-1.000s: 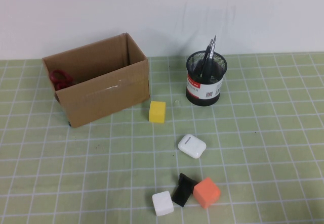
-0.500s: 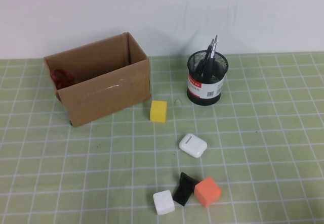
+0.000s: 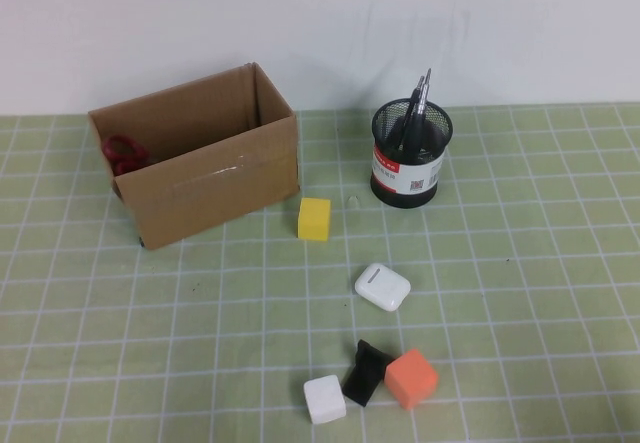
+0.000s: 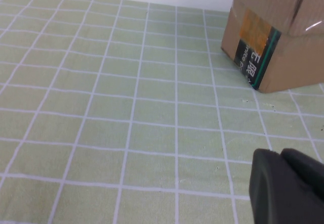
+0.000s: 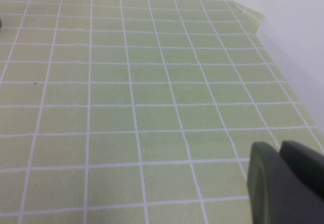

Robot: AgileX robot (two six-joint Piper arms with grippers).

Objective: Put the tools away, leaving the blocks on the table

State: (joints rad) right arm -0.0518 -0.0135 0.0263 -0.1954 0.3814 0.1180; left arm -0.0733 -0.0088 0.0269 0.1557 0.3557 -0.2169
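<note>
The desk (image 3: 520, 293), a pale green mat ruled in white squares, fills the high view, and neither arm appears there. An open cardboard box (image 3: 215, 188) stands at the back left; the left wrist view catches only one corner of it, with a taped, printed panel. Most of the red-handled scissors (image 3: 122, 153) is hidden behind the box wall, so only the red loops show inside at its left end.

To the right of the box stands a black mesh pen cup (image 3: 410, 155) with a red-and-white label. The screwdriver (image 3: 424, 91) and the thin black rod (image 3: 412, 98) stand in it leaning together; their upper ends poke above the rim, the rest is blurred by the mesh, and which is which is hard to tell.

Out on the mat lie the white rounded case (image 3: 382, 286), the yellow cube (image 3: 314, 219) just in front of the box's right corner, and, near the front edge, the orange cube (image 3: 411, 379), the white cube (image 3: 324, 399) and the small black block (image 3: 365, 373), close together in a row.

The left gripper (image 4: 286, 186) shows only as a dark edge over bare mat beside the box; the right gripper (image 5: 286, 181) likewise, near the desk's far right corner. Both pairs of jaws are shut, with nothing between them.
</note>
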